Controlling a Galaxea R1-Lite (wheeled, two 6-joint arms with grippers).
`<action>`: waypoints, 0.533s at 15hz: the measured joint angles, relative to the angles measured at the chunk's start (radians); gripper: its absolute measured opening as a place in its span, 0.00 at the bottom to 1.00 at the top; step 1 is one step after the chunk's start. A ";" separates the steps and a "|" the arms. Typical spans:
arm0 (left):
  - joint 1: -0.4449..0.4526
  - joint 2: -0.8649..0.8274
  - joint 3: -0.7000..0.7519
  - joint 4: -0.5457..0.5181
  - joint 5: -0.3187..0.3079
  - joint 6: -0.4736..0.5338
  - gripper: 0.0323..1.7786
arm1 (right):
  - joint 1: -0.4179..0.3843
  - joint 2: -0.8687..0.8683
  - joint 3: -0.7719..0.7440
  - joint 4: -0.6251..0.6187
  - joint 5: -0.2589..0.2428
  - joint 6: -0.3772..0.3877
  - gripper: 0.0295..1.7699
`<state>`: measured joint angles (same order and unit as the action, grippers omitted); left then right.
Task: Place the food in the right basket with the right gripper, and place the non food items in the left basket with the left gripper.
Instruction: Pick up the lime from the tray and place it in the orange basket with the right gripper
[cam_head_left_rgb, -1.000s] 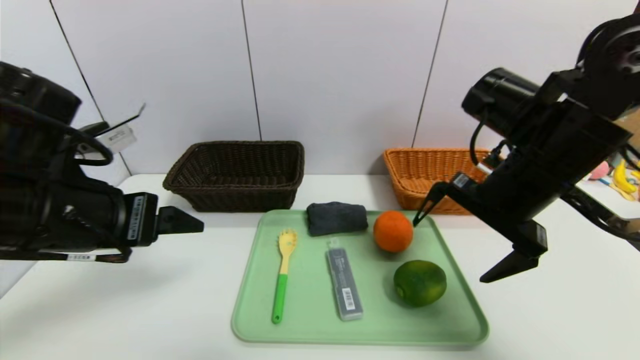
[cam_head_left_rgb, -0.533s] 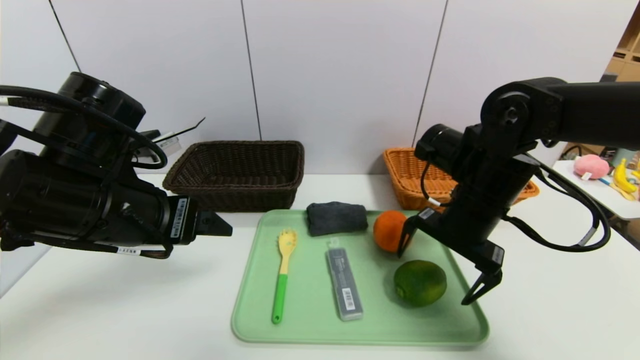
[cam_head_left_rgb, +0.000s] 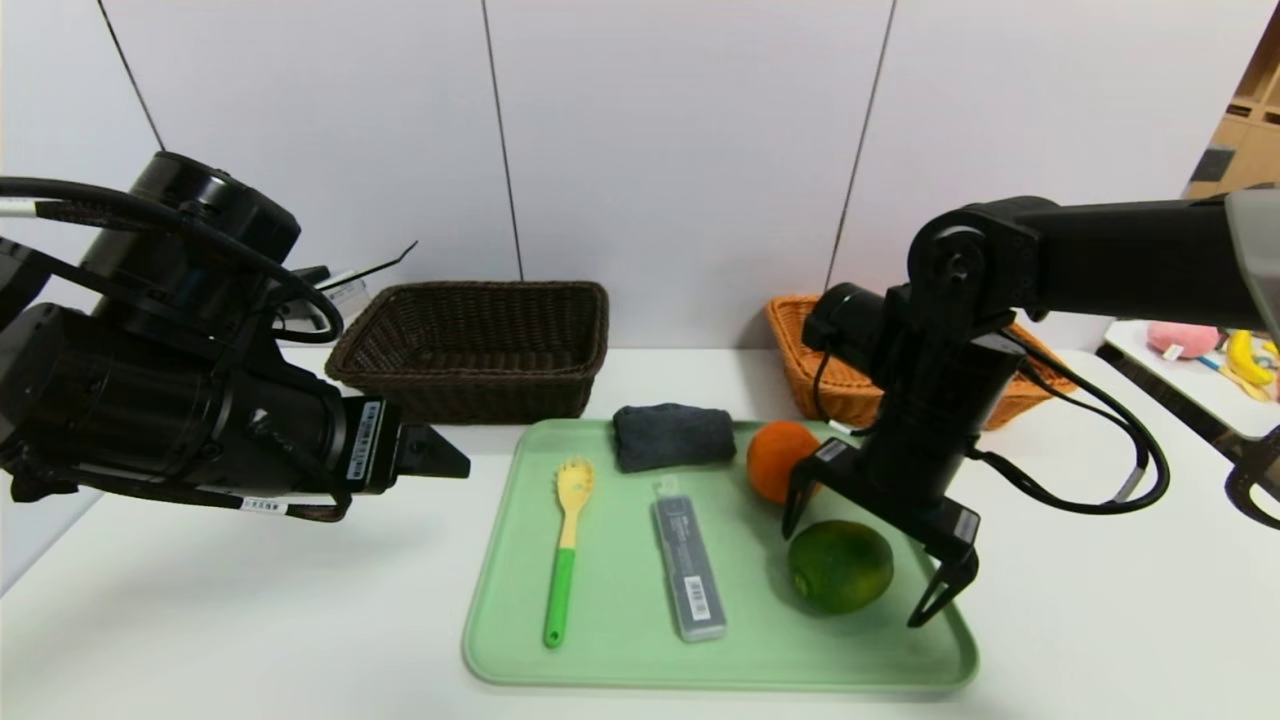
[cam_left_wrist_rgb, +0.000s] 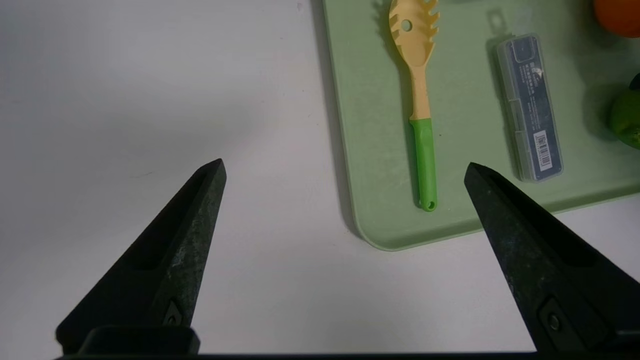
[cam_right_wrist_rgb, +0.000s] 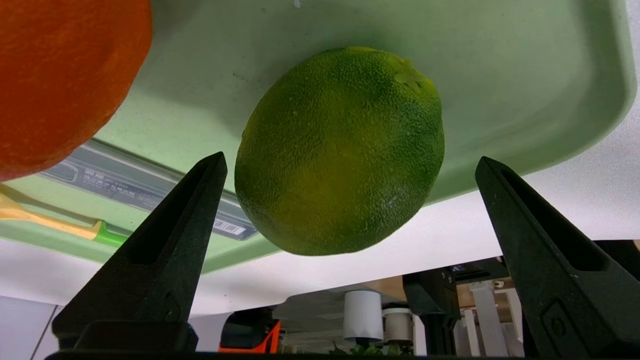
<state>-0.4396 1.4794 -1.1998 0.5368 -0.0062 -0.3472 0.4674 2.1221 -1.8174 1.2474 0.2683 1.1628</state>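
Right tool (cam_head_left_rgb: 848, 568) open over green fruit (cam_head_left_rgb: 840, 566), tray (cam_head_left_rgb: 620, 655) beneath

Mock setup: tray (cam_head_left_rgb: 620, 660), baskets (cam_head_left_rgb: 470, 378), panelled wall (cam_head_left_rgb: 690, 150).

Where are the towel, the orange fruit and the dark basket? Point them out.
towel (cam_head_left_rgb: 673, 437): head view, middle of its top
orange fruit (cam_head_left_rgb: 777, 457): head view, upper side
dark basket (cam_head_left_rgb: 470, 379): head view, front rim

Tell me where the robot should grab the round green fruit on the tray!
Probably around its fat middle, with the black right pincer coming from above, one finger each side. The round dark green fruit bulges there, and the open fingers already stand on opposite sides of it, wider apart than the fruit.
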 joint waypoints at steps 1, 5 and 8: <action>0.000 0.000 0.000 0.000 0.000 0.000 0.95 | 0.001 0.006 -0.001 -0.001 0.001 0.000 0.97; 0.001 -0.005 0.002 0.001 0.000 0.000 0.95 | 0.002 0.020 -0.006 -0.001 0.004 0.000 0.97; 0.001 -0.007 0.004 0.002 0.001 0.000 0.95 | 0.003 0.020 -0.005 -0.001 0.012 0.000 0.88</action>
<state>-0.4387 1.4721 -1.1953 0.5387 -0.0053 -0.3472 0.4700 2.1426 -1.8228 1.2464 0.2804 1.1623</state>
